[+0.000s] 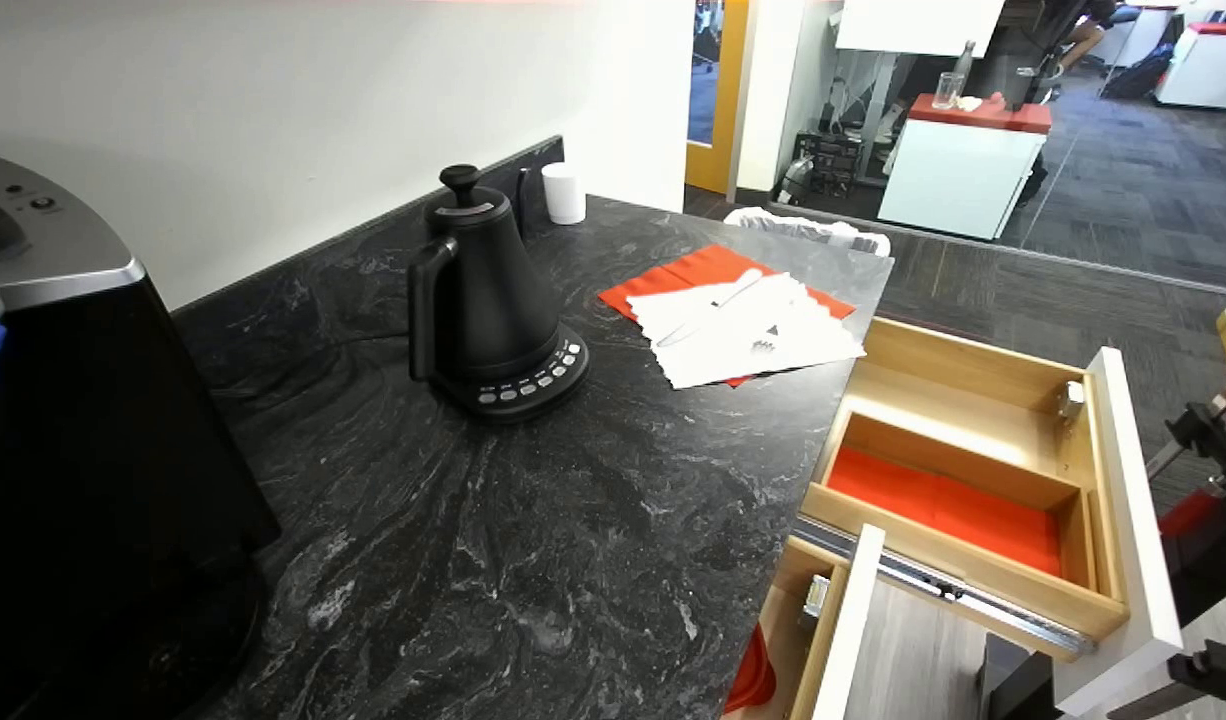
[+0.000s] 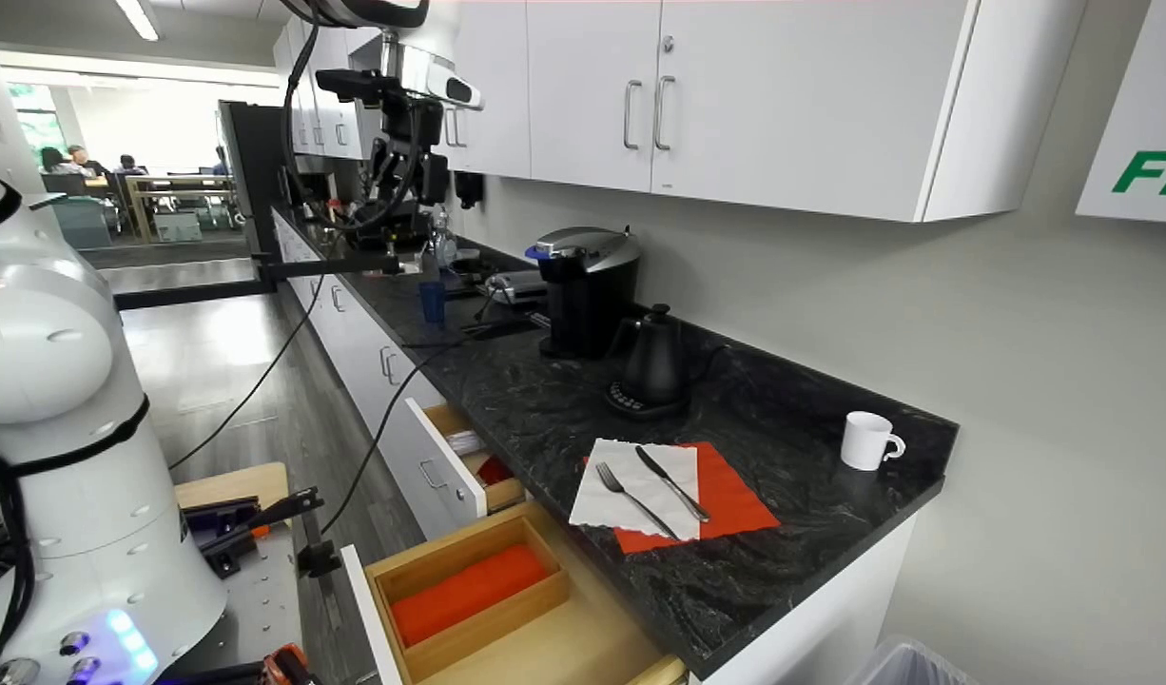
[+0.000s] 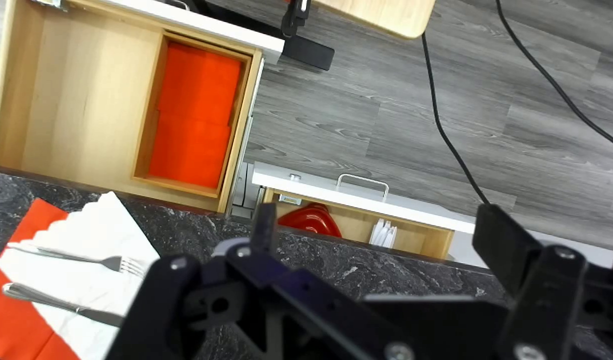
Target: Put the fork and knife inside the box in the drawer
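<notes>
Receiving end ready: the drawer [image 3: 96,115] stands open, neither utensil boxed

Leftmost in the wrist view, the knife [image 3: 61,303] and fork [image 3: 76,257] lie apart across the white sheet [image 3: 84,282] atop the desk [image 3: 191,232]; next comes the box [image 3: 152,110], inside the drawer, with no cutlery in it; farther right the jaws are spread wide, gripping nothing. Judging by this, both pieces are left to be picked up and put in the box.
</notes>
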